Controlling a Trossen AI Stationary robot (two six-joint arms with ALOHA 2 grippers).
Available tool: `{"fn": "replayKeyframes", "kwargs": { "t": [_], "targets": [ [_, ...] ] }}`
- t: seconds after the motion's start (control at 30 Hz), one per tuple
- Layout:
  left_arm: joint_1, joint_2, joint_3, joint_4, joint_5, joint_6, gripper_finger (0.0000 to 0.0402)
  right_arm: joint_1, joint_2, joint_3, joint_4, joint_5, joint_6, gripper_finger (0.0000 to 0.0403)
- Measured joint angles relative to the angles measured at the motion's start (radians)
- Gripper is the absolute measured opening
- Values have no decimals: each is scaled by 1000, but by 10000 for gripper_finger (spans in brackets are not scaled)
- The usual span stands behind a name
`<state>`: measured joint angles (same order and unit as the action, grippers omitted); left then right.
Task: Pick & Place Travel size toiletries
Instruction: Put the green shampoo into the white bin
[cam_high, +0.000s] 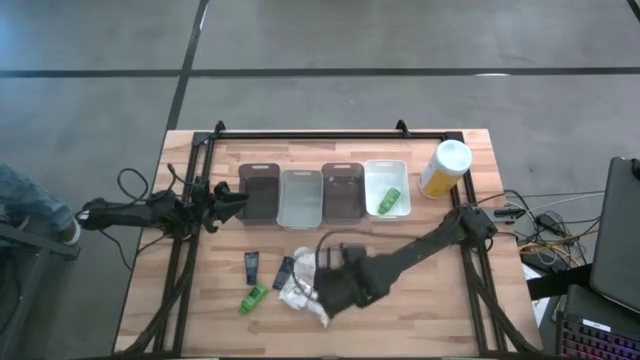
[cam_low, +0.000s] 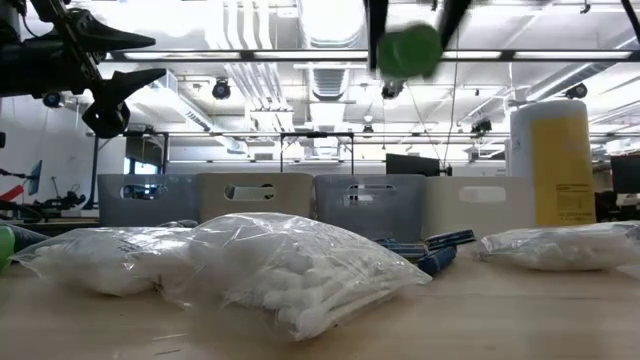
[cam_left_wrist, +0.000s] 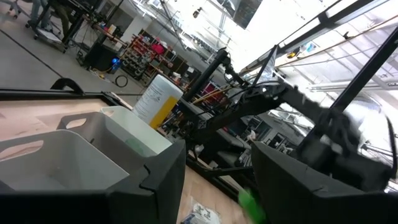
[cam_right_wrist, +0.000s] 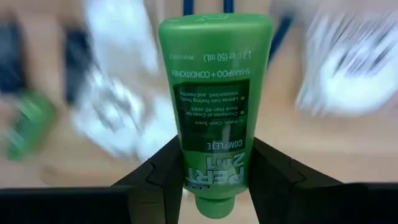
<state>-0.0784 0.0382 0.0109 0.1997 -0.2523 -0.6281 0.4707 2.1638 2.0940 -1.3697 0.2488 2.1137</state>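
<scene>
Green shampoo-and-conditioner bottle (cam_right_wrist: 214, 118), a flat-shouldered soft plastic tube with a glossy printed label, sits clamped between the right gripper (cam_right_wrist: 214, 180)'s two dark fingers, which close on its cap end. Its long axis lies roughly level, crosswise to the gripper, the wide crimped end toward the back and the round cap toward the front. In the low view the bottle (cam_low: 408, 48) hangs well above the table (cam_high: 420, 310), seen end-on as a green disc. From above, the right gripper (cam_high: 335, 285) is over the front middle of the pale wooden tabletop, above a crinkled clear plastic packet of white cotton swabs (cam_high: 300, 295).

Near that packet lie a second green bottle (cam_high: 253, 298), angled toward the front left corner, a short black tube (cam_high: 251, 265) lying front to back, and a thin dark blue stick-shaped item (cam_high: 284, 272).

Four rectangular plastic bins stand side by side along the back: a dark brown one (cam_high: 260, 192), a translucent grey one (cam_high: 300, 197), another dark brown one (cam_high: 342, 190) and a white one (cam_high: 387, 187). The white bin holds a third green bottle (cam_high: 389, 201), lying at an angle; nothing can be made out in the others. A tall yellow canister with a white lid (cam_high: 444, 168) stands upright just beside the white bin.

The left gripper (cam_high: 235, 203) hovers at the dark bin on the left end, its fingers parted and holding nothing.
</scene>
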Motion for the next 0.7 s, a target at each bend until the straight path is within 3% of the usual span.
{"fn": "replayKeyframes", "kwargs": {
  "t": [0.13, 0.3, 0.47, 0.7],
  "targets": [
    [0, 0, 0, -1, 0, 0, 188, -63, -52, 102, -211, 37, -75, 138],
    [0, 1, 0, -6, 0, 0, 188, -199, -176, 38, -204, 66, -284, 139],
    [0, 6, 0, -20, 0, 0, 188, -367, -325, -160, -199, 61, -422, 141],
    [0, 7, 0, -23, 0, 0, 188, -605, -486, -478, -94, -68, -610, 141]
  ]
}}
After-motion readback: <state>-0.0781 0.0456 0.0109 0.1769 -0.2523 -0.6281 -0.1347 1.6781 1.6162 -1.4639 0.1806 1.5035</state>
